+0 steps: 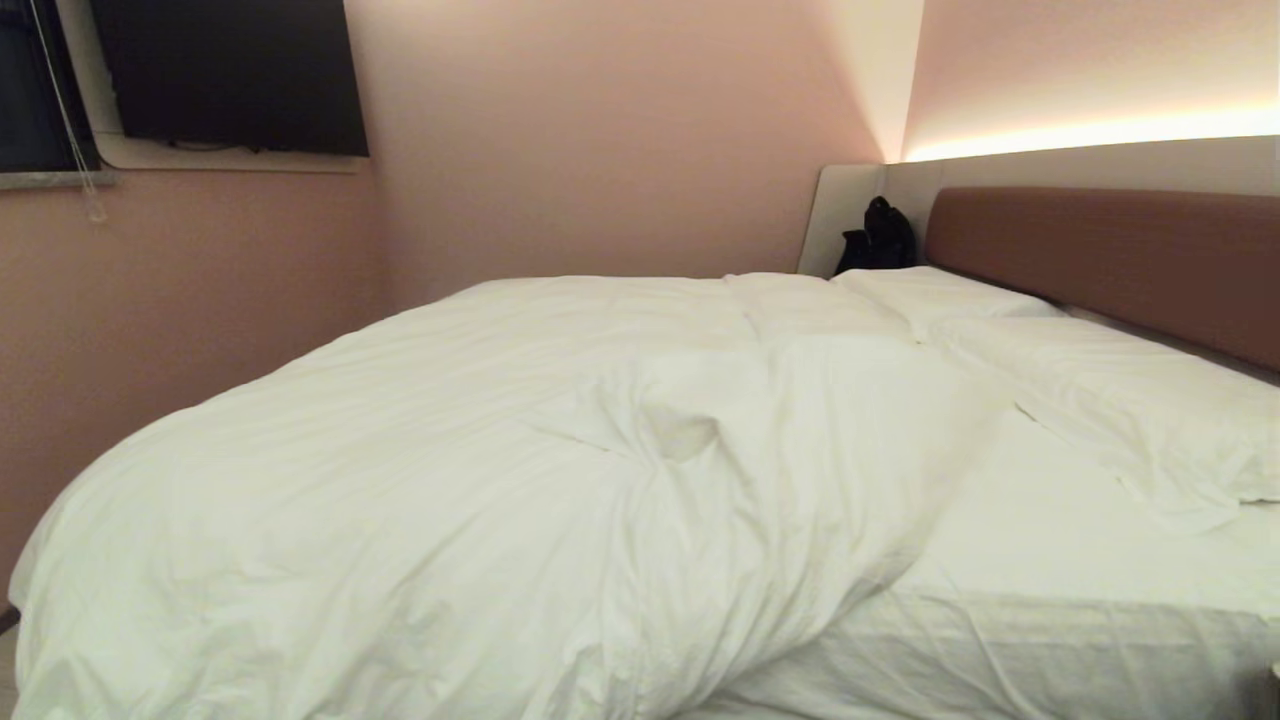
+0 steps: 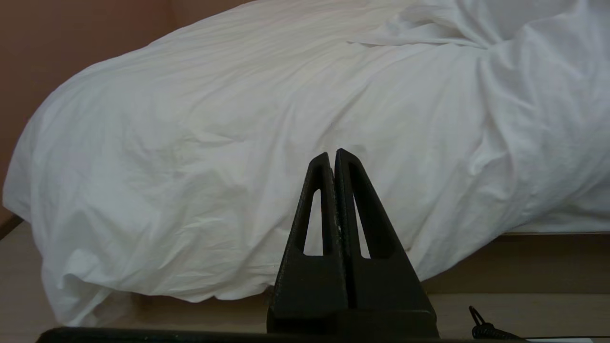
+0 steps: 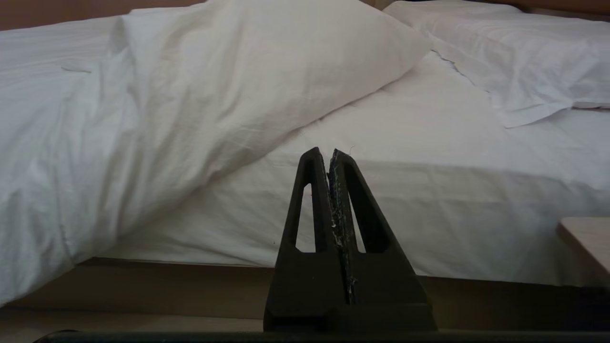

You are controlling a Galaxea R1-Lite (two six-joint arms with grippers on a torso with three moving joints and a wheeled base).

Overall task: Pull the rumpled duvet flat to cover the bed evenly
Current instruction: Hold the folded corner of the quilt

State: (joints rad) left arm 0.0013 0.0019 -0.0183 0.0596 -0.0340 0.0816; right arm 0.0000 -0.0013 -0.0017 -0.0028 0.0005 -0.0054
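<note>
Both grippers, left gripper (image 2: pixel 333 155) and right gripper (image 3: pixel 325 153), hang clenched and empty short of the bed (image 1: pixel 1050 640). Nothing started; next, grab the duvet (image 1: pixel 420 480) corner bunched beside the bare fitted sheet (image 1: pixel 1050 530).

Ahead of your left claw (image 2: pixel 334 155), the duvet (image 2: pixel 267 143) hides the bed's base. A pale wooden corner (image 3: pixel 588 238) beside your right claw (image 3: pixel 325 153) is cut off by the frame. Dark object (image 1: pixel 880 238) beyond pillows: unidentifiable.

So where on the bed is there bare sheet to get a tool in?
Bare sheet lies between the duvet's folded edge and the near pillow, down to the near bed edge. The duvet's bunched fold crowds the middle.
</note>
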